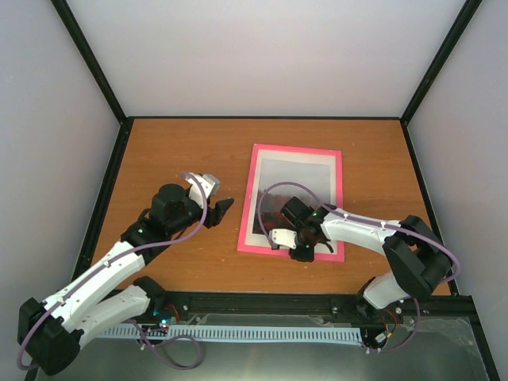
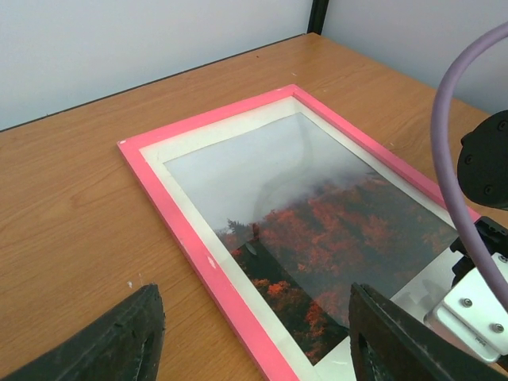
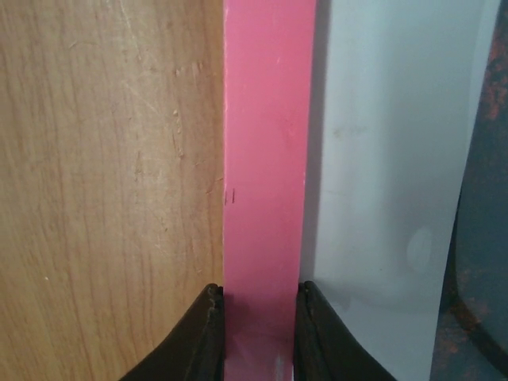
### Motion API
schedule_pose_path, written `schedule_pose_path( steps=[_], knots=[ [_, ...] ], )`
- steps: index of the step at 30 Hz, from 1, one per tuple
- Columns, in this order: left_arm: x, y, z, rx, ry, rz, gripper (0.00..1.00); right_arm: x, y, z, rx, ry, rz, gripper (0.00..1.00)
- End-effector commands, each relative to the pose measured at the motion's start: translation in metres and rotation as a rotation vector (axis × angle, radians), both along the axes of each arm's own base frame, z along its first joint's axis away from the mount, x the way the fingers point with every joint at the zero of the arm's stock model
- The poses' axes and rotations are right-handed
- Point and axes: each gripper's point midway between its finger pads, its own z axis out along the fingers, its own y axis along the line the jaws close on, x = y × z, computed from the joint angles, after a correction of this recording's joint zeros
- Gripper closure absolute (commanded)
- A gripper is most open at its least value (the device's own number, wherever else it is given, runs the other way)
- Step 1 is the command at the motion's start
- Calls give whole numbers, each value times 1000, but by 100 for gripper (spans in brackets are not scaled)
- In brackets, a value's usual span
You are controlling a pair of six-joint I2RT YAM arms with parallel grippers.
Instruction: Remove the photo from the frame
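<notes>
Across the top view, you have a brown wood-grain table [image 1: 182, 151] enclosed by pale, plain walls [image 1: 262, 55] with black posts [image 1: 89, 59] at the corners, and a black rail [image 1: 270, 303] along the near edge where both arms are mounted. On your left, the left gripper [image 2: 254, 317] hangs over bare wood with its fingers [image 2: 119, 341] spread wide and nothing between them. It sits near the left side of the frame [image 1: 295, 148] but clear of it, and its wrist camera looks across the frame from that side. Centre-right on the table, the frame lies flat and face up, slightly askew to the table edges. The photo [image 1: 294, 186] sits inside it behind a glossy face, bordered by a white mat [image 2: 198, 151], with grey mist toward the far end and red-orange trees toward the near end. On your right, the right gripper [image 3: 258, 317] is down on the frame's near rail, about midway along it. Its two dark fingers [image 3: 208, 333] are pressed against either side of the pink strip, one on the wood side and one on the mat side, so it is pinching the frame. The photo lies just beyond that grip, and the fingers do not touch it.
</notes>
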Motion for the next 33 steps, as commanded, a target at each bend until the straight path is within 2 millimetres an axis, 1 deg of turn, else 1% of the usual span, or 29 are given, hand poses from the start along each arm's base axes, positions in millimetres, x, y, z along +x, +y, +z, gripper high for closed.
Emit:
schedule_pose_path(
  steps=[1,2,3,5,7,10,12,15,16,21,24,26,28,33],
  knots=[
    [-1,-4,12,-15,-50,-26,36,1,-11,-6,-49,-18,-33,91],
    [-2,-5,14,-17,-57,-29,37,1,-8,-1,-36,-17,-34,95],
    [-4,-6,15,-18,-61,-36,37,1,-5,5,-16,-14,-31,97],
    [-9,-10,17,-25,-65,-61,40,1,3,19,26,-9,-27,97],
    [-15,-15,25,-36,-81,-87,40,1,10,36,67,-5,-23,97],
    [-30,-26,37,-32,-127,-133,41,1,18,57,109,0,-12,97],
    [-42,-33,46,-28,-158,-173,41,1,21,68,124,4,-5,97],
    [-57,-41,54,-20,-200,-228,43,4,24,85,148,5,1,97],
    [-65,-44,49,7,-194,-261,44,5,25,90,157,12,2,97],
    [-100,-57,43,65,-207,-368,46,13,25,118,217,45,-18,97],
    [-115,-66,23,139,-199,-424,43,20,25,135,253,46,-30,97],
    [-118,-74,4,228,-197,-439,37,24,24,142,269,47,-41,97],
    [-116,-82,-10,322,-214,-431,35,25,24,147,284,52,-48,97],
    [-103,-103,-30,521,-336,-389,34,21,23,149,295,80,-56,97]
  ],
)
